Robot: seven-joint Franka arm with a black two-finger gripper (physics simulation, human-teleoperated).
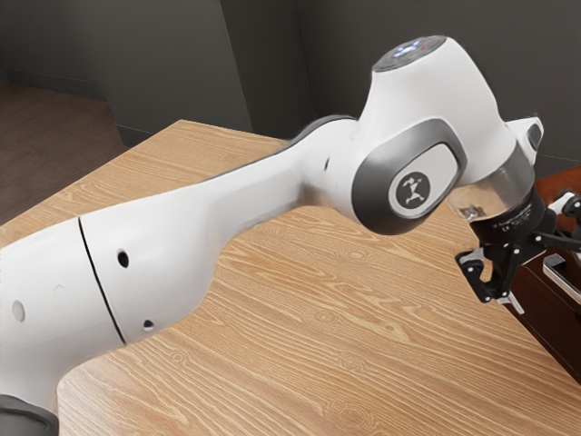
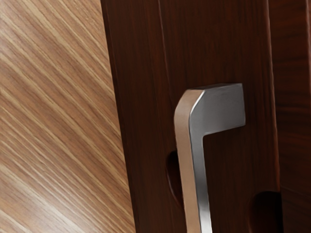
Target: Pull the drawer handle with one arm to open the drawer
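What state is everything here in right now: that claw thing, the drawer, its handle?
gripper: open, fingers apart, holding nothing, close in front of the drawer.
drawer: seems shut, though I can't be sure.
handle: free, not gripped.

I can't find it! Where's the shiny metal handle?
The silver metal bar handle sits on the dark brown wooden drawer front, at the exterior view's right edge, beside the black gripper.

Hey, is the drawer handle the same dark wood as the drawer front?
No, the handle is a silvery metal bar that stands out against the dark brown drawer front.
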